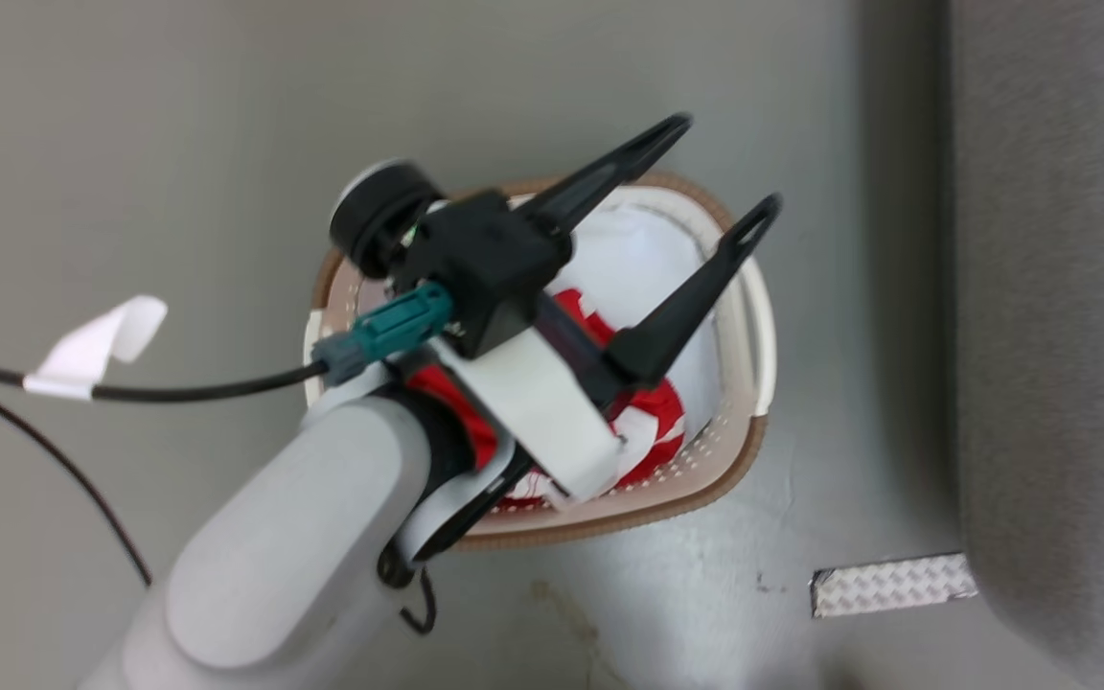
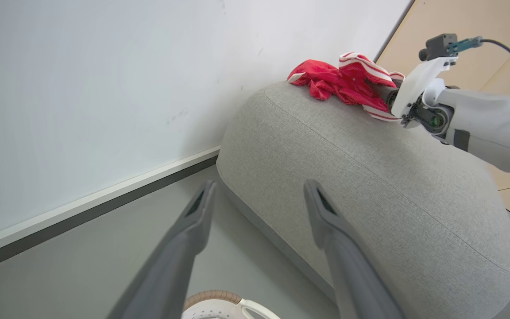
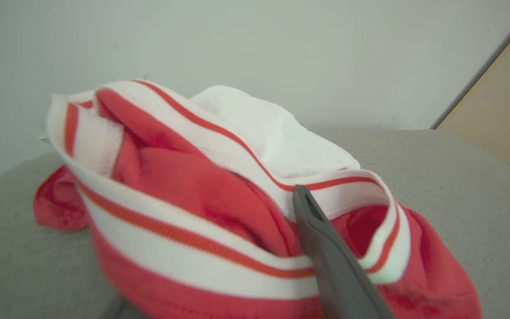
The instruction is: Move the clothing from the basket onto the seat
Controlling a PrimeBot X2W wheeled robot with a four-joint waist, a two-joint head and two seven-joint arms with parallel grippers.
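Right gripper (image 3: 251, 191) sits spread wide on the seat (image 3: 458, 177), red garment (image 3: 184, 186) lying loose between its jaws. Best to back out straight so nothing snags. Left gripper (image 1: 724, 163) hangs wide open and empty over the basket (image 1: 761, 335) — more clothing (image 1: 657, 414) inside.

Looked down on a smooth grey floor (image 1: 130, 144), scuffed and stained in places (most near the lower middle), with a small ribbed metal plate (image 1: 892, 585) lying flat on it. Took in a plain white wall (image 2: 104, 66), edged by a pale skirting board (image 2: 104, 195) over a dark strip, and a tan panel (image 2: 503, 13) beside it. Lit evenly.
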